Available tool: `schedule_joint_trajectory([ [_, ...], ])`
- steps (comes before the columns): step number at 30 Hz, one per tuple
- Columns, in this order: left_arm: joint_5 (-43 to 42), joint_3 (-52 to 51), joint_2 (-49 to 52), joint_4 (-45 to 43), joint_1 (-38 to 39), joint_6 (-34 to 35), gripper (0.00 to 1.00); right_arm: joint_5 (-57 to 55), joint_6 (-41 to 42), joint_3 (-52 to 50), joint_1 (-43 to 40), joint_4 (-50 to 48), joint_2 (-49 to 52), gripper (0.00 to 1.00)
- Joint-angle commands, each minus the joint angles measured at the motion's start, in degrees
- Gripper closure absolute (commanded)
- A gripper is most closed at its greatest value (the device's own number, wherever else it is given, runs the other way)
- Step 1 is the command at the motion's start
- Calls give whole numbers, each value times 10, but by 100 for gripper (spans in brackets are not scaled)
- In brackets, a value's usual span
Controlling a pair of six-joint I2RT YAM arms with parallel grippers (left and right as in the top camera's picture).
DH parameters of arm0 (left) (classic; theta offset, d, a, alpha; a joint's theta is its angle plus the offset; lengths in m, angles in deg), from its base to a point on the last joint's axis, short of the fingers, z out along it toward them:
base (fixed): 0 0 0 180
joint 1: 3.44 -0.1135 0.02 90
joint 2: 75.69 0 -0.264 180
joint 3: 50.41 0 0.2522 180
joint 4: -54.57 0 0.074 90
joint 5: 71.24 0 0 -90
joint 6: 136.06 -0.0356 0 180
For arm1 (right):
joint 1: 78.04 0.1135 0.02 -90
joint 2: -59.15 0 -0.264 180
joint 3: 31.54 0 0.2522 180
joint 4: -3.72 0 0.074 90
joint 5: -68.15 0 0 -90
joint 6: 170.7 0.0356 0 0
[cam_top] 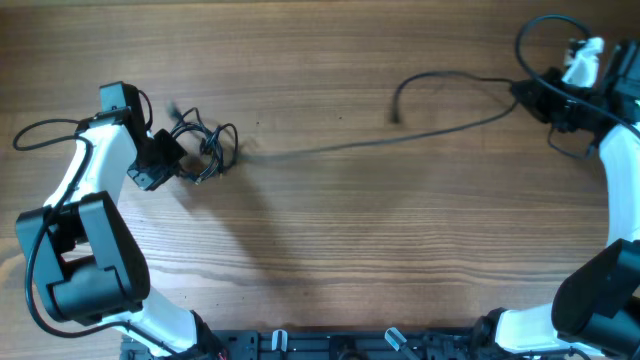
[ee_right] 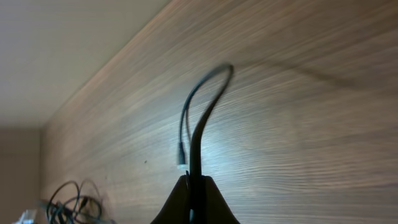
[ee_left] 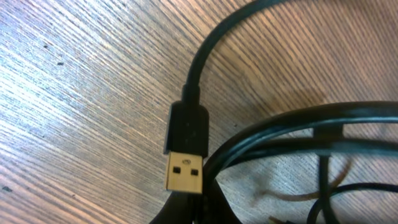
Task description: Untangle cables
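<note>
Several tangled cables (cam_top: 207,150) on wooden table (cam_top: 350,250)

1. No text, label, brand name, number or sign can be read in any of the three views.
2. The only mark-like detail is on the USB plug (ee_left: 185,171) of a cable (ee_left: 202,56) in the left wrist view. Its gold-coloured metal end has two small square openings, and its black housing is plain.
3. In the overhead view, any markings on the arms are too small to read.
</note>
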Motion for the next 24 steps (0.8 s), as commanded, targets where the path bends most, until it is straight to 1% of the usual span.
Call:
schedule_joint_trajectory([
  [1,-9,-24,8,-19,5,9,96,-12,-2,-2,-7,11,-16,96],
  [3,-9,-36,8,-32,5,9,96,-23,-24,-2,-7,20,-16,96],
  [5,-9,-47,8,-46,5,10,96,-108,-22,-2,-7,28,-16,96],
  [9,-9,-48,8,-45,7,9,96,-254,-20,-2,-7,47,-16,96],
  [12,-10,-48,8,-45,10,9,96,-452,30,-2,-7,74,-16,96],
  [13,-12,-48,8,-45,10,9,96,-535,42,-2,-7,82,-16,96],
  [16,-12,-48,8,-47,10,9,96,-640,42,-2,-7,76,-16,96],
  [22,-12,-48,8,-47,11,9,96,-678,37,-2,-7,13,-16,94],
  [23,-12,-48,8,-47,11,9,96,-658,37,-2,-7,-8,-16,94],
  [24,-12,-48,8,-47,11,9,96,-609,23,-2,-7,-22,-16,94],
])
